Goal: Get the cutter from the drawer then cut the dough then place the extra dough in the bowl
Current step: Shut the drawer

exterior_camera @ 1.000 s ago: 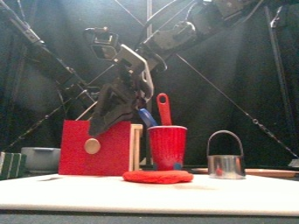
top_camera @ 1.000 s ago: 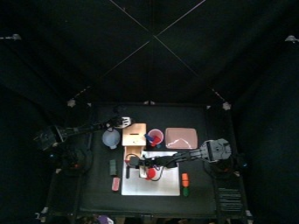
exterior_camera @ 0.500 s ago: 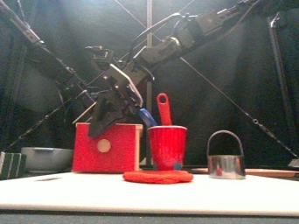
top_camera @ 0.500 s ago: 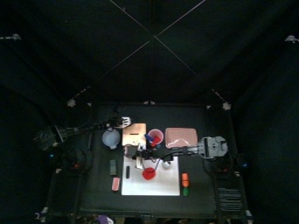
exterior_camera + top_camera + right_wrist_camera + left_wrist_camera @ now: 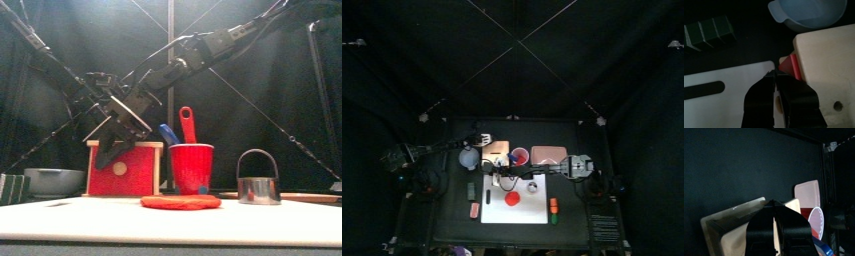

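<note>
The pale wooden box [image 5: 498, 152] stands behind the white cutting board [image 5: 489, 222], and its red drawer front [image 5: 124, 169] sits almost flush with it. My right gripper [image 5: 773, 75] is shut, its tips against the drawer front [image 5: 789, 67]; nothing is held. In the front view the right gripper [image 5: 108, 156] hangs before the box's left part. My left gripper [image 5: 774, 204] is shut and rests over the box top [image 5: 734, 223]. The red dough disc [image 5: 181, 201] lies flat on the board. The metal cutter [image 5: 257, 181] stands upright at the right. The blue-grey bowl [image 5: 51, 180] is left of the box.
A red cup [image 5: 191, 167] holding a blue and a red toy knife stands right of the box. The pink tray [image 5: 547, 157] lies right of the cup. Dark green sushi blocks [image 5: 707, 32] lie left of the board, in front of the bowl [image 5: 807, 12].
The red drawer front has slid back into the box. My right gripper has moved left and toward the back with it. The left arm has stayed over the box.
</note>
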Action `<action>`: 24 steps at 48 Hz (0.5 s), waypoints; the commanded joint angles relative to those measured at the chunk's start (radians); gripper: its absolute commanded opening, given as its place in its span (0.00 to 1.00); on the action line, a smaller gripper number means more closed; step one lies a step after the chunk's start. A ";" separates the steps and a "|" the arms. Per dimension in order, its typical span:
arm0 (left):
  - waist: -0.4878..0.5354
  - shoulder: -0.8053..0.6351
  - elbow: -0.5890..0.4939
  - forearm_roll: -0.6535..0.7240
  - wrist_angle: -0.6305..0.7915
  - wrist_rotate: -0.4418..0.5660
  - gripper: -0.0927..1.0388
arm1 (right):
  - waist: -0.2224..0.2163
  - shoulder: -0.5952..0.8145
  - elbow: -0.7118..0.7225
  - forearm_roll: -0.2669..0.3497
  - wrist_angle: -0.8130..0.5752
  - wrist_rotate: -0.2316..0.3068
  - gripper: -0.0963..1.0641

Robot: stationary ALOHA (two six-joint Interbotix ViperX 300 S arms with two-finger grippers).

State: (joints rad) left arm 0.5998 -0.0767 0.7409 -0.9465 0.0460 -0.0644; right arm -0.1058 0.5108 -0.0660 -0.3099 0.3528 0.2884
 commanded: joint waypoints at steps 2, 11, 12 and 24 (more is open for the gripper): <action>-0.002 -0.005 -0.003 0.002 0.005 0.002 0.34 | -0.029 -0.025 -0.034 -0.015 0.012 0.003 0.47; 0.002 -0.003 -0.002 0.002 0.002 0.002 0.34 | -0.041 -0.015 -0.052 -0.018 0.011 0.002 0.47; 0.003 -0.005 -0.002 0.002 0.002 0.003 0.34 | -0.043 -0.012 -0.055 -0.018 0.012 0.002 0.47; 0.006 -0.003 -0.002 0.002 0.002 0.003 0.34 | -0.052 -0.005 -0.069 -0.028 0.023 -0.002 0.47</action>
State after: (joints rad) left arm 0.6059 -0.0782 0.7424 -0.9480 0.0445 -0.0644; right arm -0.1166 0.5369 -0.1135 -0.3313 0.3743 0.2884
